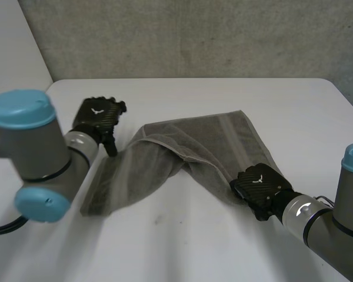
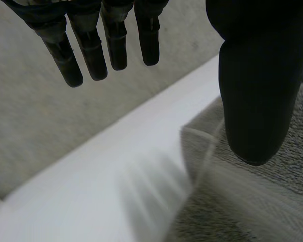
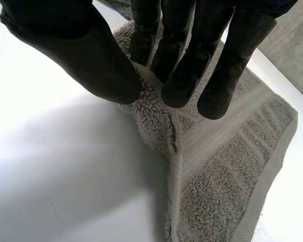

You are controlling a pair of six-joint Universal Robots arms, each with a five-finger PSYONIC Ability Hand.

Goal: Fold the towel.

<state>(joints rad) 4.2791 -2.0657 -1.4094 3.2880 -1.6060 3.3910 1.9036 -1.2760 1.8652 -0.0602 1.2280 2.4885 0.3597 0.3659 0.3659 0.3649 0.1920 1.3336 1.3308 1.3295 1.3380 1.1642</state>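
Note:
A grey towel (image 1: 182, 150) lies rumpled and partly doubled over across the middle of the white table (image 1: 188, 241). My left hand (image 1: 98, 119) hovers at the towel's far left part, fingers straight and thumb apart, holding nothing. In the left wrist view the towel (image 2: 272, 196) lies below the thumb of that hand (image 2: 257, 75). My right hand (image 1: 260, 187) is at the towel's near right corner. In the right wrist view its thumb and fingers (image 3: 182, 75) pinch a raised fold of the towel (image 3: 217, 186) at that corner.
A grey wall (image 1: 194, 35) rises just behind the table's far edge. Bare white tabletop (image 3: 50, 151) stretches in front of the towel and to its right. My left arm's elbow (image 1: 29, 153) stands at the near left.

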